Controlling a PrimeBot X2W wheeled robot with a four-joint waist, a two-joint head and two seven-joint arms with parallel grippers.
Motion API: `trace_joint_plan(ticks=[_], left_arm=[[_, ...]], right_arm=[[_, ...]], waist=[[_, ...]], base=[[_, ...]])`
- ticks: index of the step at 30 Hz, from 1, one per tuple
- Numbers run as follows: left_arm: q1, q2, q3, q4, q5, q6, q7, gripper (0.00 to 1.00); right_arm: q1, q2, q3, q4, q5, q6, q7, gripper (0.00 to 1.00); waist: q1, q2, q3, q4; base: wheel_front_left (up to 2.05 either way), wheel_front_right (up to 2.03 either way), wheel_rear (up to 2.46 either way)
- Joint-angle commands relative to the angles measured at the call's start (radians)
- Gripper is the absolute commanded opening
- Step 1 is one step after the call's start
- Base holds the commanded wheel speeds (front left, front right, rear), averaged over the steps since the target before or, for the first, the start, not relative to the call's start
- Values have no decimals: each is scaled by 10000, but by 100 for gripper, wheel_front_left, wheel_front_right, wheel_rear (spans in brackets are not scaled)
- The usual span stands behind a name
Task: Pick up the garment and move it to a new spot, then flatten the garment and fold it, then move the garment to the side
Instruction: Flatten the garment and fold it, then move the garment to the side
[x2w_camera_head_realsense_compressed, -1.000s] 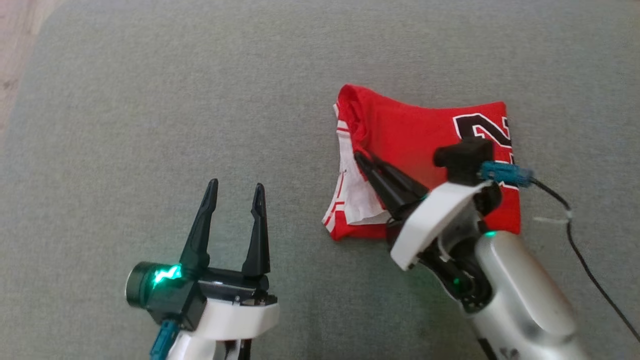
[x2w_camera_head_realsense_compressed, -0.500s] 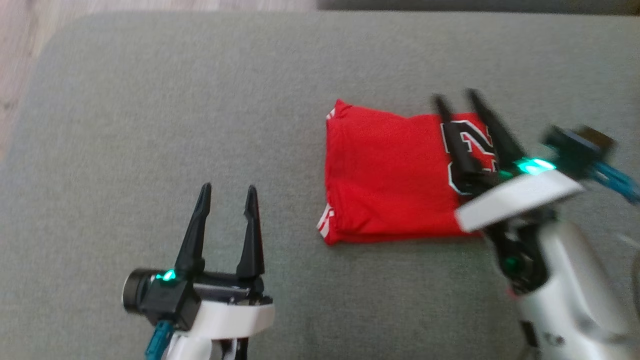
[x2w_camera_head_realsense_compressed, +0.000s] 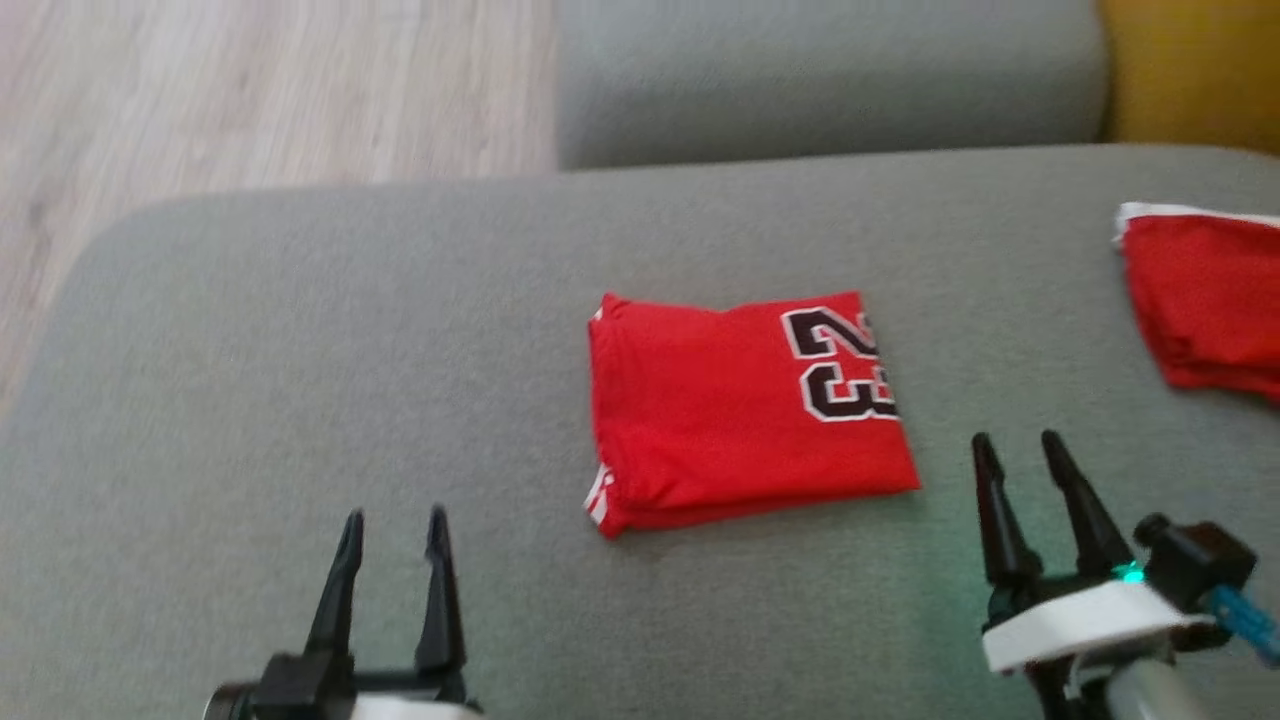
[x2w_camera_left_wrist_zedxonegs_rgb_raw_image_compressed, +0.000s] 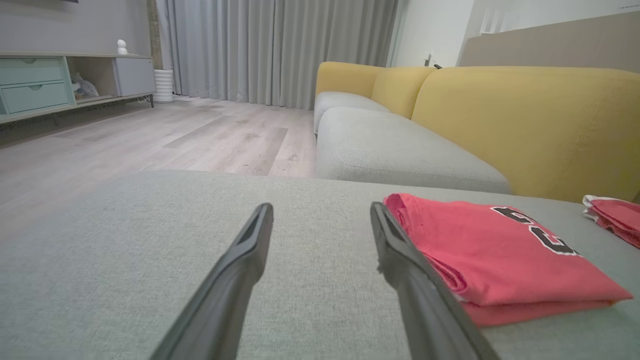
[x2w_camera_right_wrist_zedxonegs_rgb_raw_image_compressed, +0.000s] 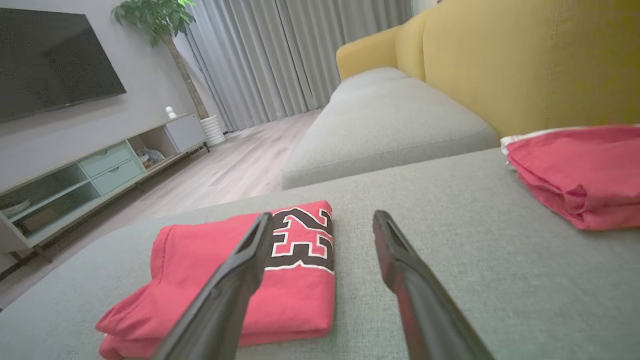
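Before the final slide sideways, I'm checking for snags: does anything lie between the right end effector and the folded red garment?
Nothing visible. Bare grey cushion separates the right end effector from the folded garment; another red garment lies farther right, apart.

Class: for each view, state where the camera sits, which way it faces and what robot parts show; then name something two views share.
Head view: on the head, looking down at the cushion and folded garment; left gripper and right gripper, both open.
Left wrist view: low over the cushion, facing the yellow sofa back; own fingers.
Right wrist view: low, facing the curtains; own fingers.
Shared: both wrist views show the folded garment.
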Motion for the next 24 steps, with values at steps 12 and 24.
trace_joint_plan(ticks=[12, 24], left_arm=[[147, -37, 723, 216, 476, -219, -53, 100], [319, -37, 783, 214, 385, -170, -53, 100]], right_arm=[[503, 12, 646, -856, -1611, 67, -136, 100], [584, 130, 563, -823, -1891, 67, -137, 100]], waist=[[3, 0, -586, -404], [3, 0, -657, -334]], base=[[0, 0, 0], [0, 0, 0]])
